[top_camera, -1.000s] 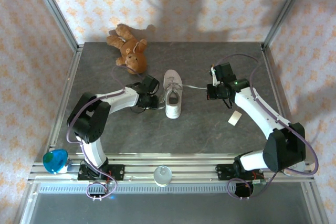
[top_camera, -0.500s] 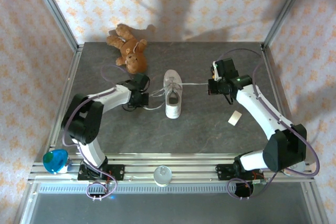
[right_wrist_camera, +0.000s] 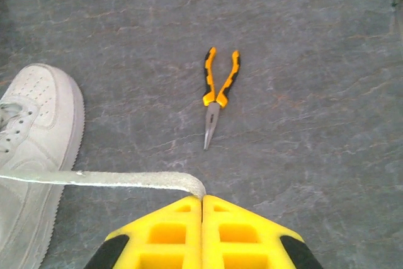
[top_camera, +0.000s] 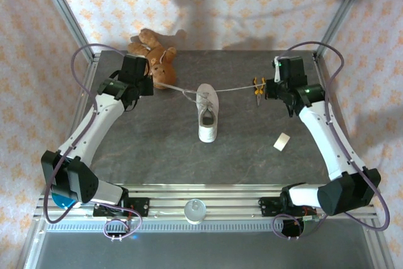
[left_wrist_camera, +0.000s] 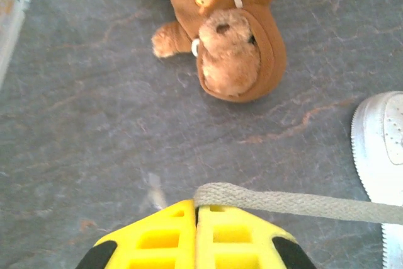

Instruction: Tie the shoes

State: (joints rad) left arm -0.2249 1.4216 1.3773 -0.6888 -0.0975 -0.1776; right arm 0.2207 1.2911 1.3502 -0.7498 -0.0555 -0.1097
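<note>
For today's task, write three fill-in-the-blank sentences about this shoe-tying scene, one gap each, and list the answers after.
The left tool is shut on a white ____ of the sneaker. The brown toy near the left tool is a ____. On the table beyond the right tool lies a pair of ____ with orange-and-black handles.
Missing words: lace; teddy bear; pliers.

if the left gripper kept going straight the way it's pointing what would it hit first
Most likely the teddy bear: the left gripper, shut on the lace, points across bare table toward its head. If it is tilted steeply down, the table would come first; depth is unclear.
</note>
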